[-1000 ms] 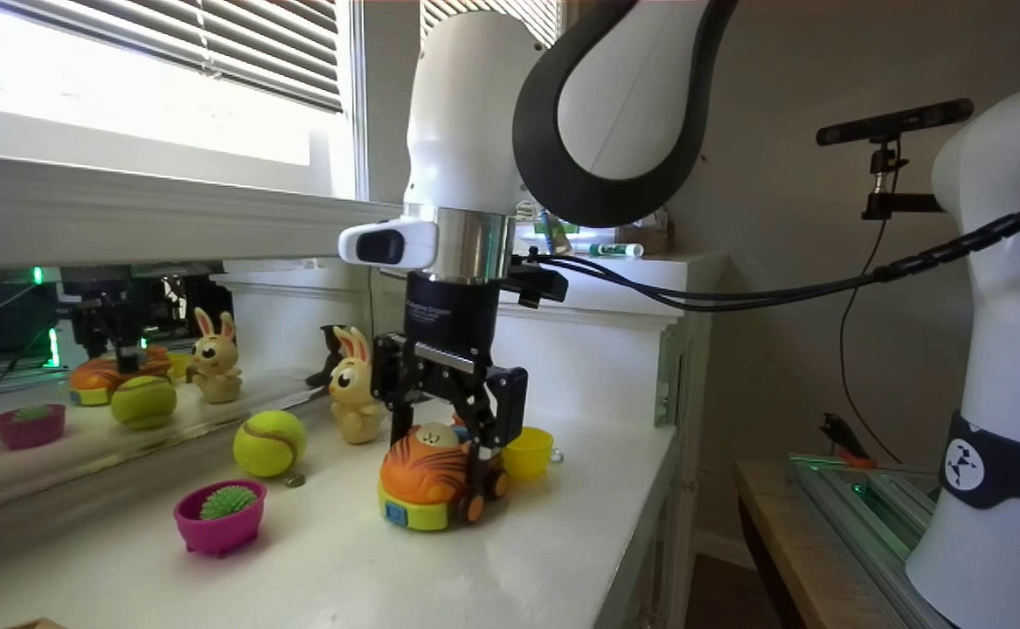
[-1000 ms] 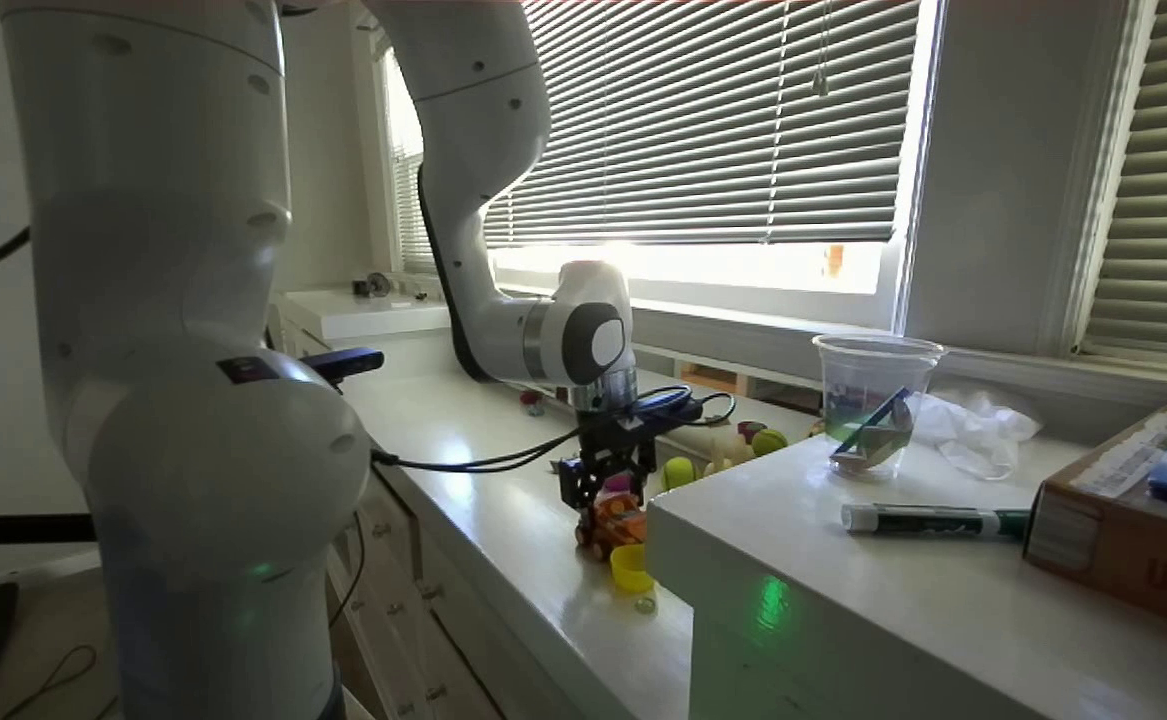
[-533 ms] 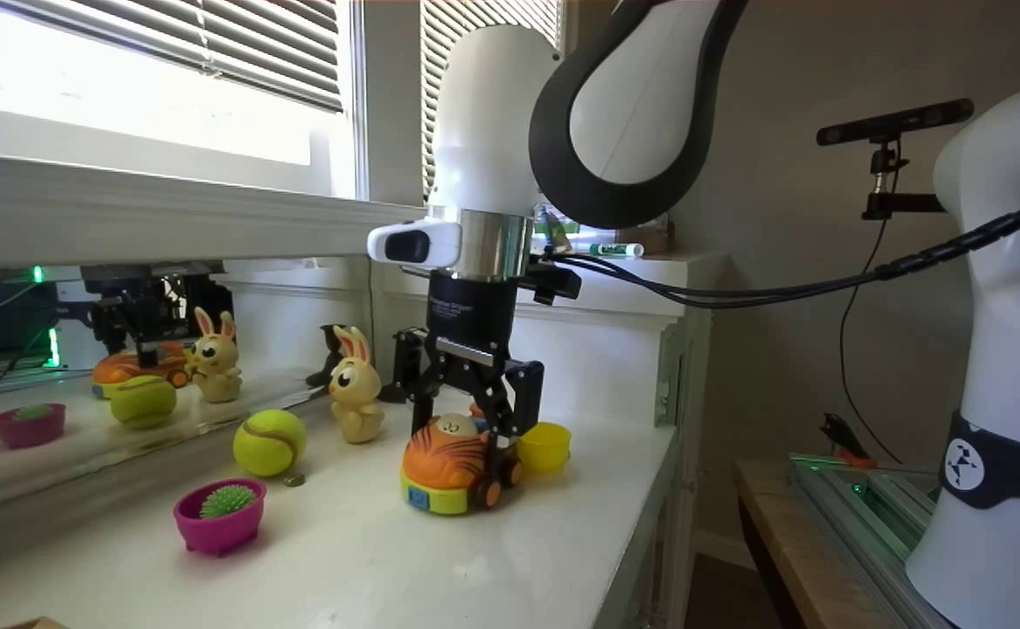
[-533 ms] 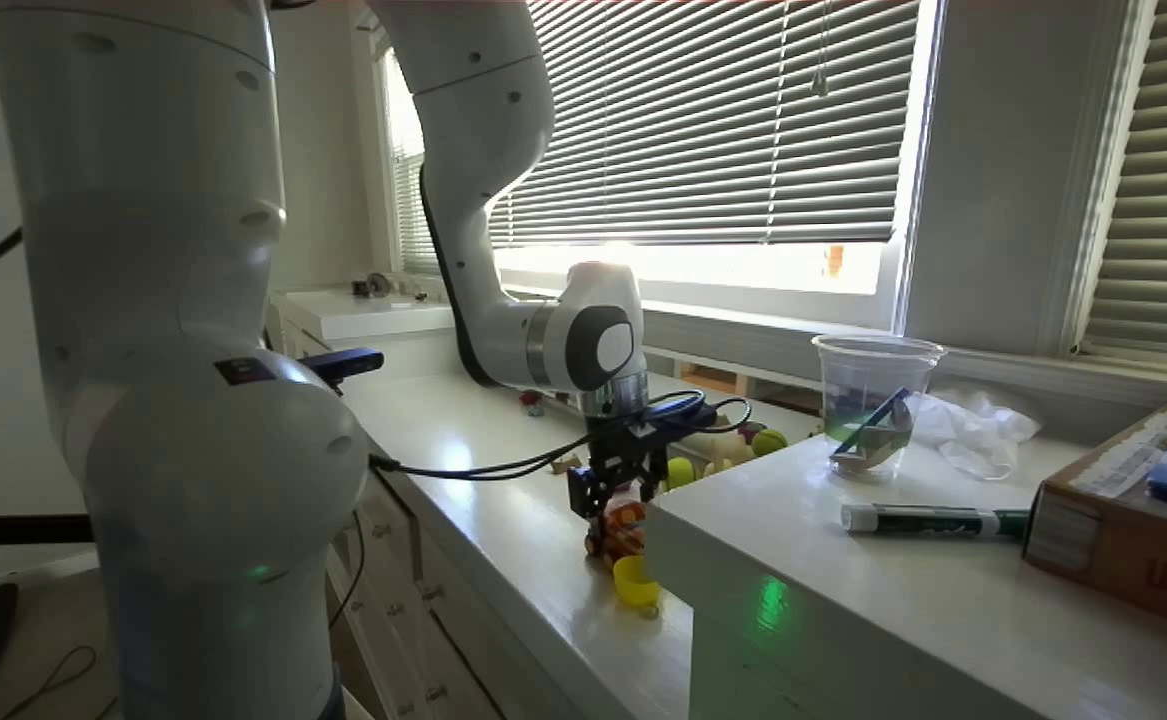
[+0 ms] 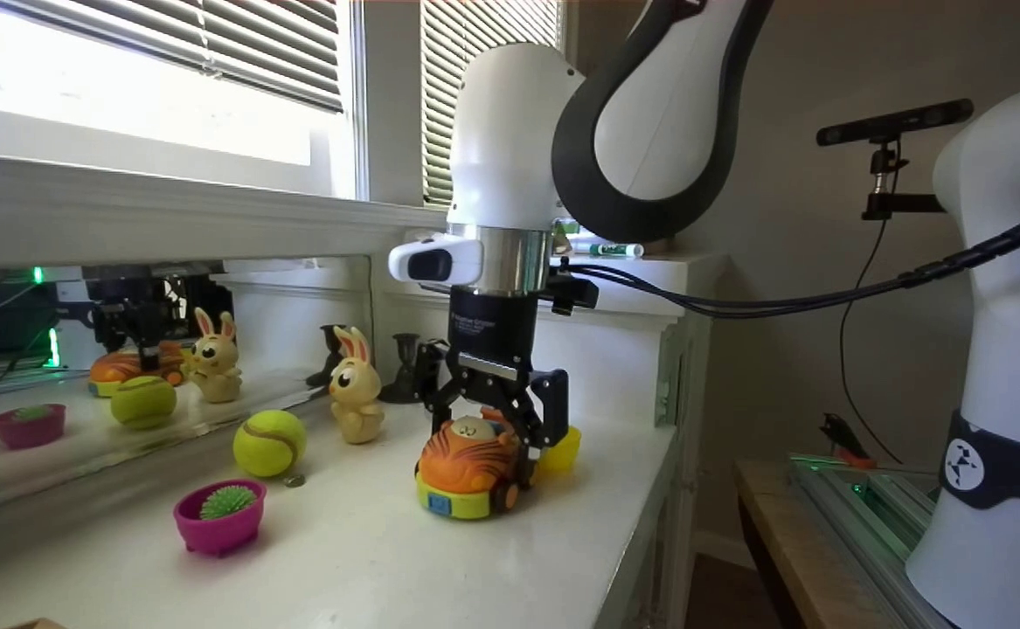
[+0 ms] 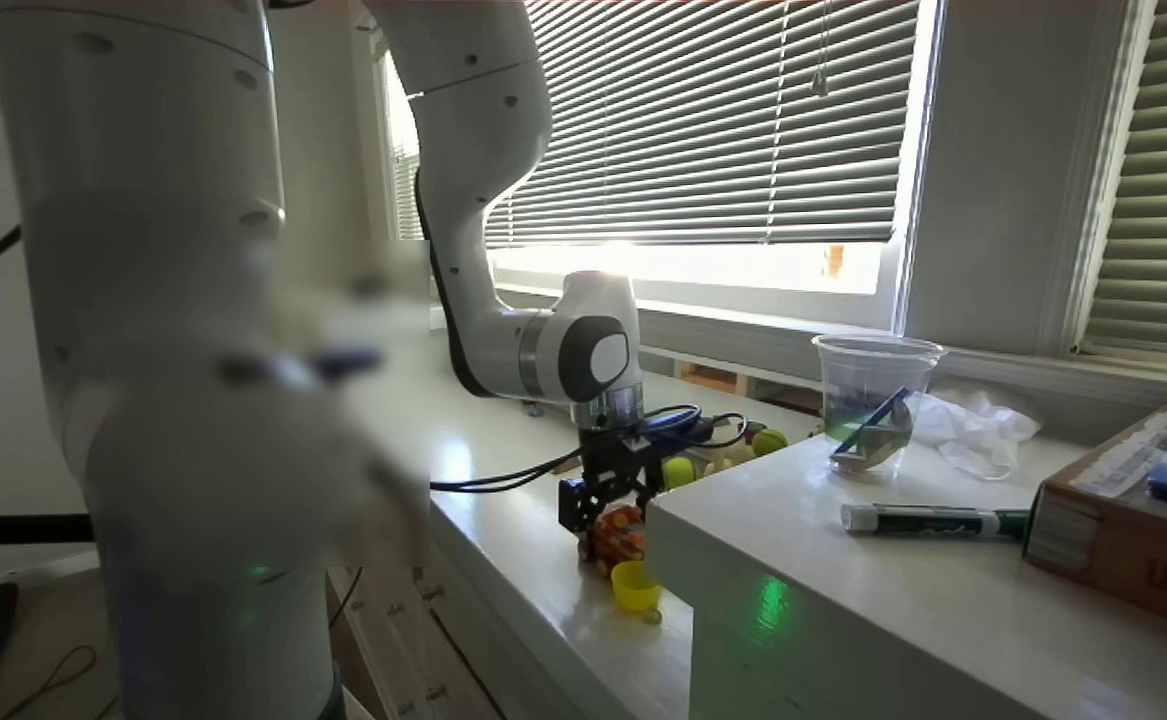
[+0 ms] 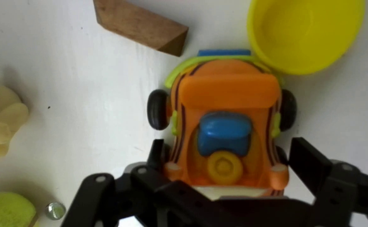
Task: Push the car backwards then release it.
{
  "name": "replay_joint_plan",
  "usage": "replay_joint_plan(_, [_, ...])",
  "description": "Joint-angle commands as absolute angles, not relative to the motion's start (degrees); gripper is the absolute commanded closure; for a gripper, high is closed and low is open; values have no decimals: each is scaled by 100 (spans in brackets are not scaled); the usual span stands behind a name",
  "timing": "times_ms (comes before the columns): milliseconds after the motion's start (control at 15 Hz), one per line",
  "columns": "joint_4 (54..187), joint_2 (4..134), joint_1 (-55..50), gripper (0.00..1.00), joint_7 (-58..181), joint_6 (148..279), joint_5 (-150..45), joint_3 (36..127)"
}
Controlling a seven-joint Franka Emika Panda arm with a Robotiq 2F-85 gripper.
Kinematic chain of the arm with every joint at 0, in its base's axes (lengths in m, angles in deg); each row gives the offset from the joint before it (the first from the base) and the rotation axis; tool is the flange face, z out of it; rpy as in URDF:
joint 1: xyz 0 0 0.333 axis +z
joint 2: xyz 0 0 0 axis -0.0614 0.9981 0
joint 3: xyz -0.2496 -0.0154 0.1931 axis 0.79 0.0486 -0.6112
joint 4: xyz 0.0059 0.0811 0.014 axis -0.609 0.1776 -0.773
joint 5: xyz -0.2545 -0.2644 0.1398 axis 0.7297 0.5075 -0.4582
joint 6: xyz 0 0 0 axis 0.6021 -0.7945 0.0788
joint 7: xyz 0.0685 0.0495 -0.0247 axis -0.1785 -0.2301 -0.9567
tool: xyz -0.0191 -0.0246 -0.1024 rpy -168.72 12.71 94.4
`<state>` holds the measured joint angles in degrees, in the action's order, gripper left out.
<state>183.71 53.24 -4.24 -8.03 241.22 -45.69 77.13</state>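
Observation:
The car (image 5: pixel 461 459) is a chunky orange toy with dark wheels, a yellow bumper and a whitish figure's head on top. It stands upright on the white counter (image 5: pixel 370 568) and also shows in the wrist view (image 7: pixel 231 91). My gripper (image 5: pixel 483 447) comes down from above and straddles the car's front half. In the wrist view, the fingertips (image 7: pixel 226 148) are on both sides of the car at the front wheels. The figure is mostly hidden under the gripper there. In an exterior view, the car (image 6: pixel 618 535) is partly hidden behind a white cabinet (image 6: pixel 793 560).
A yellow cup (image 7: pixel 306 34) touches the car's rear corner. A wooden block (image 7: pixel 139 26) lies behind the car. A rabbit figure (image 5: pixel 355 389), a tennis ball (image 5: pixel 270 444) and a pink bowl (image 5: pixel 219 524) with a green spiky ball stand to one side. The counter edge (image 5: pixel 636 542) is on the other.
My gripper and the car have moved together to the right in an exterior view, tail first, and the car has turned slightly. The yellow cup has shifted right too. The fingers have opened a little wider.

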Motion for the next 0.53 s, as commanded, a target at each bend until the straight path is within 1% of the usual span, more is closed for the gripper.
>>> replay_joint_plan(0, [18628,4908,-386,0,-709,23997,-4292,7713])
replay_joint_plan(467, [18611,4392,-283,0,-562,23613,-4162,7664])
